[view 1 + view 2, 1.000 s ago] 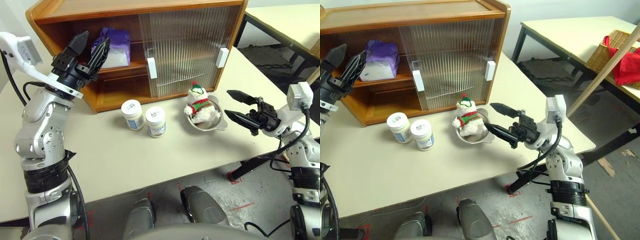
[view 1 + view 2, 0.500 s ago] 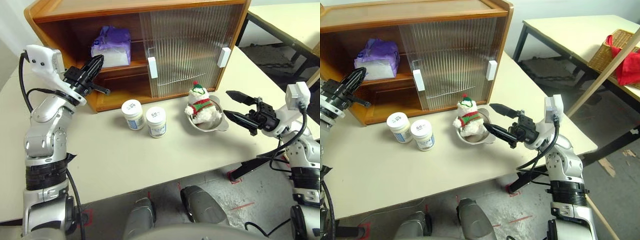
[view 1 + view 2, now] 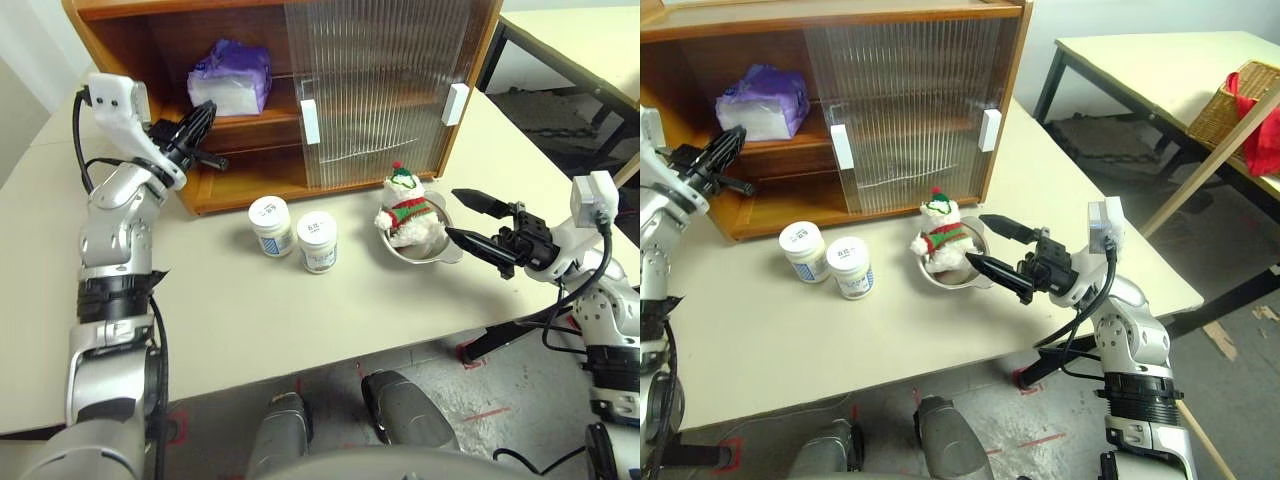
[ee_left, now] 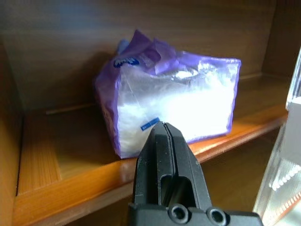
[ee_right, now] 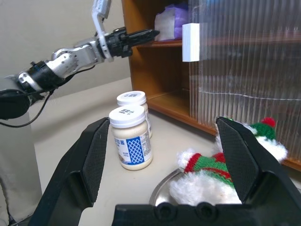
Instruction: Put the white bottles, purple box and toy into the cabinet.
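The purple box point(image 3: 232, 78) lies on the inner shelf in the open left half of the cabinet point(image 3: 400, 60). My left gripper point(image 3: 208, 112) is shut and empty just in front of the shelf edge, pointing at the box's white side point(image 4: 178, 103). Two white bottles point(image 3: 270, 225) point(image 3: 318, 242) stand side by side on the table before the cabinet. The toy point(image 3: 405, 205) sits in a round steel bowl point(image 3: 443, 250). My right gripper point(image 3: 452, 212) is open just right of the bowl, its fingers aimed at the toy and apart from it.
The cabinet's two ribbed sliding doors point(image 3: 380, 90) cover its middle and right side. The cream table point(image 3: 220, 320) has bare room in front of the bottles. At the far right stand a second table point(image 3: 1160, 60) and a wicker basket point(image 3: 1250, 95).
My left gripper has closed with nothing in it and moved forward and down to the shelf edge. The purple box stays on the shelf. The right arm has kept still.
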`<action>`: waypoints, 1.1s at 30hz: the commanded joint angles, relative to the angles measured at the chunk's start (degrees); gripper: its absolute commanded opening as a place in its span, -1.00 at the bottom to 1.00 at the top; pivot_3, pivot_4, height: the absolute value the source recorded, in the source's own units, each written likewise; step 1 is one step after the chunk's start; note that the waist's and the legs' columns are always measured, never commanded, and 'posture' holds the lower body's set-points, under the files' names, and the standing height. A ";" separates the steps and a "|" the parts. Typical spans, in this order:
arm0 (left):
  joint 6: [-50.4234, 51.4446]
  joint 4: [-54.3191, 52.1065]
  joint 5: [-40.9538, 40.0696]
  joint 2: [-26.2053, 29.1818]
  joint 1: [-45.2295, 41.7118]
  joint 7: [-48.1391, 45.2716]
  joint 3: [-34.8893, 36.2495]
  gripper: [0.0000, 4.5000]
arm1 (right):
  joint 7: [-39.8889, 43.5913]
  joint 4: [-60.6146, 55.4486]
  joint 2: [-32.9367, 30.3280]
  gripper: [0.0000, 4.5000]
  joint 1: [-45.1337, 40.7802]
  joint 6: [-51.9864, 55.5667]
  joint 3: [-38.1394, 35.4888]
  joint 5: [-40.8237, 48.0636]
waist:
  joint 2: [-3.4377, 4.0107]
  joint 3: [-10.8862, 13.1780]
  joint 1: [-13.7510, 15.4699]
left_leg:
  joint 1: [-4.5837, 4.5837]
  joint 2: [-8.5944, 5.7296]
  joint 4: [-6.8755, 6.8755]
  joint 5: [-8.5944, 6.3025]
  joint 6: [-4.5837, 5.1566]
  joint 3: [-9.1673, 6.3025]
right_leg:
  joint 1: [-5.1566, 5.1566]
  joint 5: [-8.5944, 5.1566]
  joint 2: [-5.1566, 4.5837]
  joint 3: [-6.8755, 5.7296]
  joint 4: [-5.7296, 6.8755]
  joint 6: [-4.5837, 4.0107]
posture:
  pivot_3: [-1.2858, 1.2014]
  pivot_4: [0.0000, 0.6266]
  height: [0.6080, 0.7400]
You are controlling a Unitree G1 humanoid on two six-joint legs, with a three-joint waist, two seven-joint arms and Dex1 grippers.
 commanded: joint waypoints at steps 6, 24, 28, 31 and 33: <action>0.89 -2.25 -0.76 -2.15 1.16 -0.29 -0.38 -0.99 | -0.86 -1.36 -0.65 1.00 0.61 1.09 -0.36 0.45 | 0.00 0.01 -0.47 | -0.15 -0.09 -0.01 -0.03 -0.07 -0.18 | -0.02 -0.03 0.02 -0.01 -0.07 0.05 | -0.20 -0.65 1.00; 0.23 -1.15 0.49 -2.57 -0.28 2.55 0.32 -0.99 | 0.07 1.31 0.41 1.00 -1.89 -0.09 0.37 -0.53 | 0.00 0.00 -0.01 | -0.21 -0.12 -0.33 -0.09 0.03 -0.11 | 0.10 0.39 0.13 -0.02 -0.76 -0.24 | -0.20 -0.74 1.00; 5.72 -4.35 -3.42 -2.79 1.04 1.39 0.83 -0.91 | 0.12 1.28 0.31 1.00 -1.42 -0.35 0.13 -0.47 | 0.00 -0.01 -0.13 | -0.15 -0.11 -0.30 -0.02 0.07 -0.07 | 0.16 0.49 0.15 -0.03 -0.76 -0.23 | -0.20 -0.74 1.00; 13.90 -10.46 -8.13 -1.21 4.74 -1.01 1.15 -0.61 | 0.20 1.36 0.30 1.00 -1.28 -0.38 0.04 -0.34 | 0.00 -0.02 -0.22 | -0.16 -0.15 -0.26 0.02 0.10 0.02 | 0.17 0.54 0.16 -0.03 -0.76 -0.20 | -0.20 -0.74 1.00; 20.35 -15.21 -10.57 0.45 8.13 -1.23 1.30 -0.26 | 0.32 1.59 0.33 1.00 -1.36 -0.42 0.10 -0.34 | -0.03 -0.04 -0.23 | -0.16 -0.18 -0.22 0.01 0.10 0.09 | 0.17 0.57 0.17 -0.04 -0.77 -0.23 | -0.20 -0.74 1.00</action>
